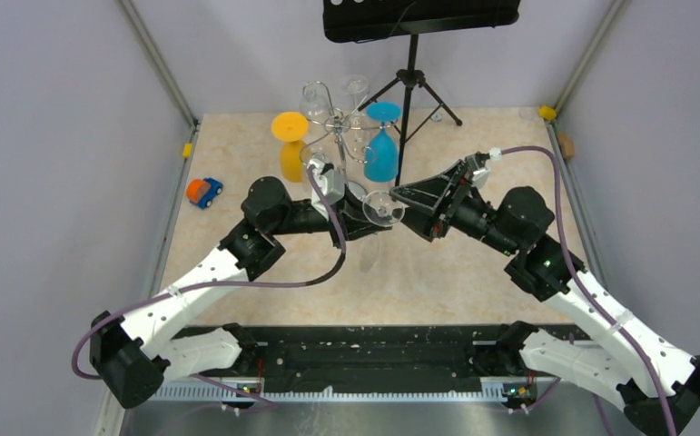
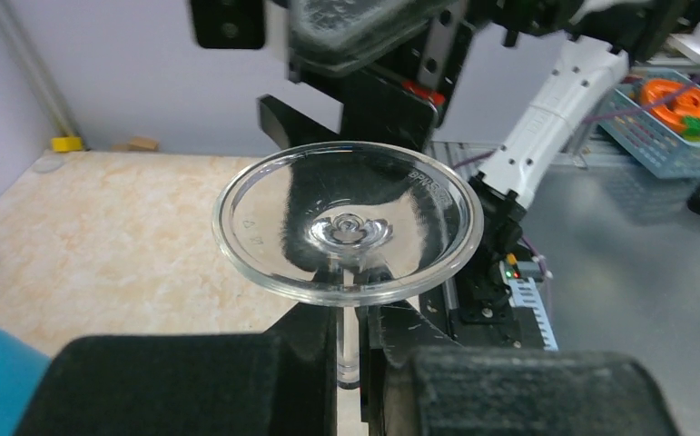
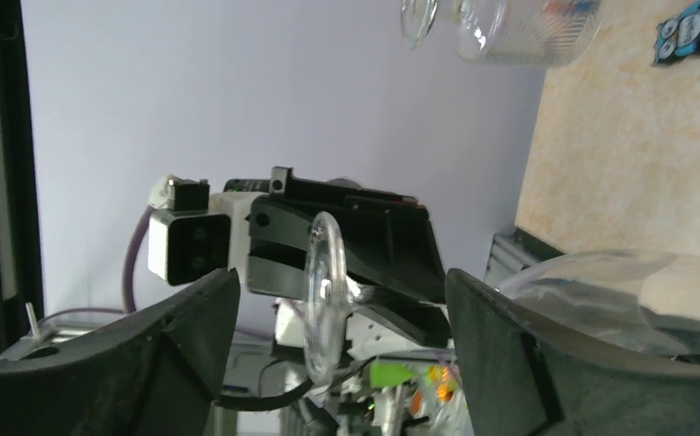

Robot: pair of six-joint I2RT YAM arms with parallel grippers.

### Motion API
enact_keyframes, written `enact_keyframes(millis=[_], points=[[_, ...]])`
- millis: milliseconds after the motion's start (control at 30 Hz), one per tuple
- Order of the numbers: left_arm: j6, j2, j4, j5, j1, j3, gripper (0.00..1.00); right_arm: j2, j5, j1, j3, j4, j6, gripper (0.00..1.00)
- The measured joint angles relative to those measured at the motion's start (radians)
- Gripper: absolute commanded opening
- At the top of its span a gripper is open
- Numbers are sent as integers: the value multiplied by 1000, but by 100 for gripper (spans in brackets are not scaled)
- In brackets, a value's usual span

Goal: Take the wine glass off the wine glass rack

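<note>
- Left gripper [image 2: 350, 350] is clamped on the wine glass [image 2: 346, 222] stem, just below the foot.
- Right gripper [image 3: 339, 295] gapes around the foot, gripping nothing.
- The glass hangs near the wine glass rack [image 1: 337, 127], apart from it.
- It looks light, stiff, slick and brittle, so the stem seems the safest hold.

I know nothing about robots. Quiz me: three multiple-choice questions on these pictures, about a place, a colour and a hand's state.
1. Where is the toy car?
A) by the table's left edge
B) far right corner
C) between the hands

2. The two tinted glasses beside the rack are:
A) red, green
B) orange, blue
C) pink, black

3. Which hand grips the clear wine glass?
A) right
B) neither
C) left

1 A: it lies beside the left rim.
2 B: orange glass and blue glass flank the rack.
3 C: the left hand is shut on its stem; the right hand stands open.
</note>
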Motion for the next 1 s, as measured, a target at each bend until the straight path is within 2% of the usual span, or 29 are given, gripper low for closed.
enact_keyframes(millis=[67, 300, 500, 667, 833, 933, 1000], points=[[-11, -6, 0, -58, 0, 0, 0, -22, 27, 0, -31, 23, -29, 98], [-137, -77, 27, -319, 0, 2, 0, -185, 162, 0, -150, 39, -153, 99], [-345, -116, 67, -589, 0, 48, 0, -230, 210, 0, -161, 73, -224, 97], [-526, -135, 143, -748, 0, 61, 0, -211, 183, 0, -211, 157, -216, 96], [-649, -145, 220, -843, 0, 60, 0, -169, 117, 1, -314, 359, -129, 83], [-696, -153, 266, -878, 0, 48, 0, -121, 76, 1, -327, 458, -86, 72], [-724, -156, 286, -896, 0, 35, 0, -104, 54, 1, -327, 524, -66, 60]])
